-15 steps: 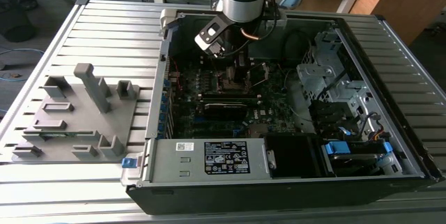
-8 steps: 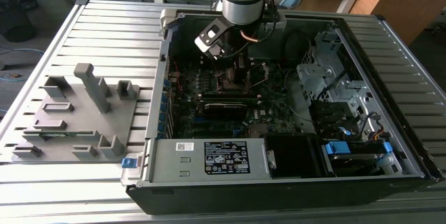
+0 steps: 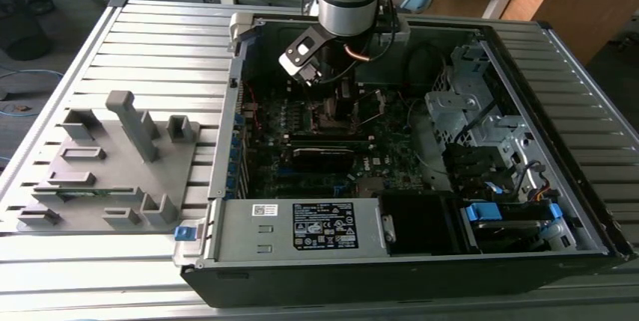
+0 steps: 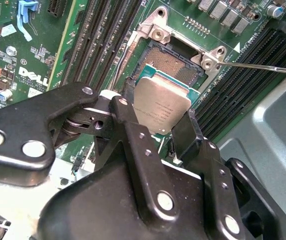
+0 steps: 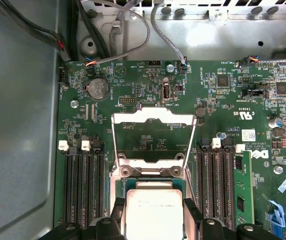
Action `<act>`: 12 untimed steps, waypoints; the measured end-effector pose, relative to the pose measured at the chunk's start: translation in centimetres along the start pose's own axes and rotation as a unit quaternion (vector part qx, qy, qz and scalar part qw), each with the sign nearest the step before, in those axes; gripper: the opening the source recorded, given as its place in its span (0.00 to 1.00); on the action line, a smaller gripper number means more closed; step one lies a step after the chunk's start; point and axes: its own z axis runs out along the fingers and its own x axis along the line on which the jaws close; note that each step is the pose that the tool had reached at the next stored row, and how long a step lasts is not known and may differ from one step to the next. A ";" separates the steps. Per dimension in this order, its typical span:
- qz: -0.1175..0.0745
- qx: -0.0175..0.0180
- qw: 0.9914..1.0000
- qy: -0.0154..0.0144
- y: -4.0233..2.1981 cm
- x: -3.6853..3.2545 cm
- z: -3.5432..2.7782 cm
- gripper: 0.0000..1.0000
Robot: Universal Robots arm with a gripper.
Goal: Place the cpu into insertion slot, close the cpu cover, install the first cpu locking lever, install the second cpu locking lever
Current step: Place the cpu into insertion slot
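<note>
The end effector [image 4: 157, 112] clamps the cpu [image 4: 163, 97] just above the insertion slot [image 4: 175, 62], apparently not yet seated, with the cpu cover [image 5: 153, 117] open beyond.

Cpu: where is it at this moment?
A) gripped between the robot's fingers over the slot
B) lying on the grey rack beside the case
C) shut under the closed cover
A: in the second wrist view the gripper clamps the cpu between its fingers, tilted just over the slot. In the first wrist view the cover is swung open.
</note>
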 end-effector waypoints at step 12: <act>0.000 0.000 1.000 0.000 -0.06 -0.01 0.51 0.54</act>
